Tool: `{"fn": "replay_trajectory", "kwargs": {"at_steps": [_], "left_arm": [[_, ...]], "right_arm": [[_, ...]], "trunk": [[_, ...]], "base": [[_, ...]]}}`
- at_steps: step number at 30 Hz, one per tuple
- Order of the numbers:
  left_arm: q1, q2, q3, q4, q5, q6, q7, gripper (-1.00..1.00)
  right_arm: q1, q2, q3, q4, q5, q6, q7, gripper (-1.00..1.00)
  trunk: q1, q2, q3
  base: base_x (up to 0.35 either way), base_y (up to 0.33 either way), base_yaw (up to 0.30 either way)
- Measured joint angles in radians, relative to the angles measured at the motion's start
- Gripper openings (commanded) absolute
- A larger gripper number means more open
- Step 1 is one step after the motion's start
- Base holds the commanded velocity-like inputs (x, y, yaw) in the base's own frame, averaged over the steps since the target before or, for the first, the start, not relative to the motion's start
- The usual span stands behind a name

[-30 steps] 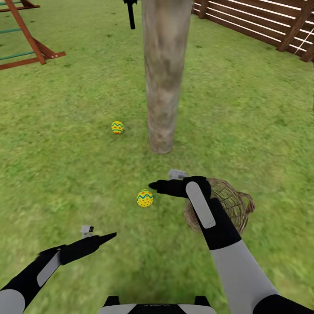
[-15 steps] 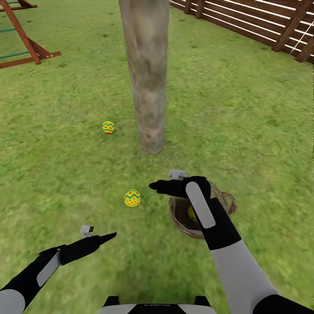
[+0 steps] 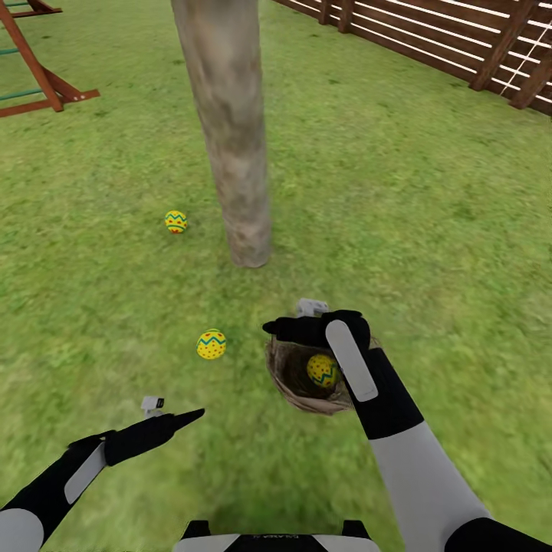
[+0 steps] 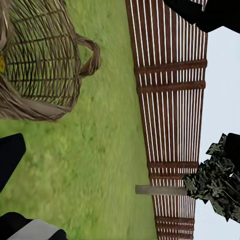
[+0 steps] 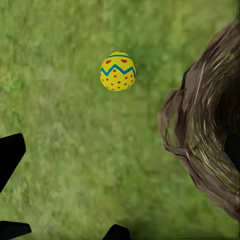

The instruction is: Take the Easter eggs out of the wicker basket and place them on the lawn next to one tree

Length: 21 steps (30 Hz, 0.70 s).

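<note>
Three yellow Easter eggs show. One Easter egg [image 3: 175,221] lies on the lawn [image 3: 429,230] left of the tree [image 3: 230,153] trunk's foot. A second egg [image 3: 211,344] [image 5: 118,71] lies on the grass nearer me, just left of the wicker basket [image 3: 280,377] [image 5: 205,135] [image 4: 45,65]. The third egg [image 3: 323,370] sits inside the basket. My right gripper [image 3: 277,328] [image 5: 22,187] hovers open over the basket's far rim, holding nothing. Low at the left, my left gripper [image 3: 192,415] [image 4: 15,200] is open and empty over grass.
A brown slatted wooden fence [image 3: 460,46] [image 4: 170,100] runs along the far right. A wooden play frame [image 3: 46,77] stands at the far left. Open grass lies all around the trunk and to the right of the basket.
The whole picture has shifted left, so the camera has turned. The basket now sits under my right gripper and its inside, with an egg, has come into sight. Both arms keep their pose.
</note>
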Motion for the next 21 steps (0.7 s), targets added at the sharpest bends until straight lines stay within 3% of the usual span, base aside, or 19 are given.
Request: {"fn": "replay_trajectory", "kwargs": {"at_steps": [9,21], "left_arm": [[0.000,0.000,0.000,0.000,0.000,0.000,-0.003,1.00],[0.001,0.002,0.001,0.001,0.001,0.000,-0.005,1.00]], "right_arm": [[0.003,0.000,0.002,0.005,0.001,0.000,-0.003,1.00],[0.012,0.000,0.002,0.005,0.002,0.000,-0.005,1.00]], "trunk": [[0.000,0.000,0.000],[0.000,0.000,0.000]], "base": [[-0.088,-0.276,0.005],[-0.014,-0.024,0.180]]}}
